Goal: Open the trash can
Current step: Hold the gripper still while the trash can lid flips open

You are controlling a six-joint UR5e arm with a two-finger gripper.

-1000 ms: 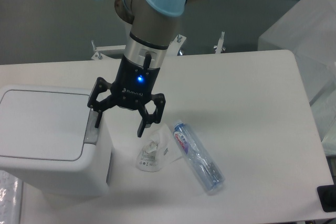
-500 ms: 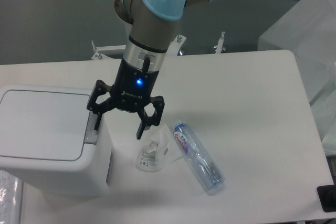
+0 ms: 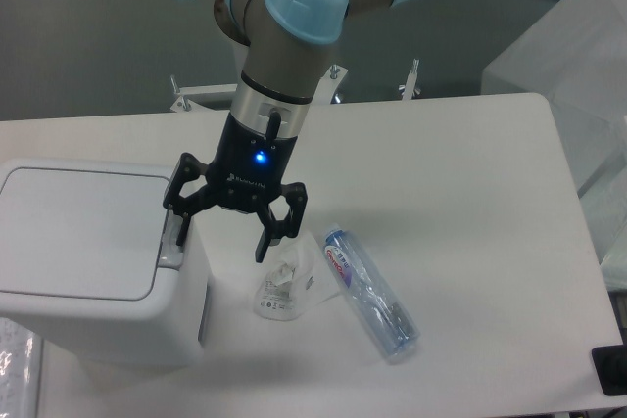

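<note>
With its jaws spread wide, the gripper (image 3: 223, 237) has its left finger directly over the trash can's (image 3: 93, 261) grey push-button tab (image 3: 171, 246).

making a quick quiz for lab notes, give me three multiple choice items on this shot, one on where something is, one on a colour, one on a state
1. Where does the plastic bottle lie?
A. on the table, right of the trash can
B. on the bin's lid
C. inside the bin

2. What colour is the light on the end effector?
A. red
B. blue
C. green

3. What state is the lid of the trash can in?
A. raised upright
B. removed
C. shut flat

Key: 1 A, the bottle lies on the white table beside a crumpled wrapper. 2 B, a blue dot glows on its black body. 3 C, the lid sits level with the rim.
</note>
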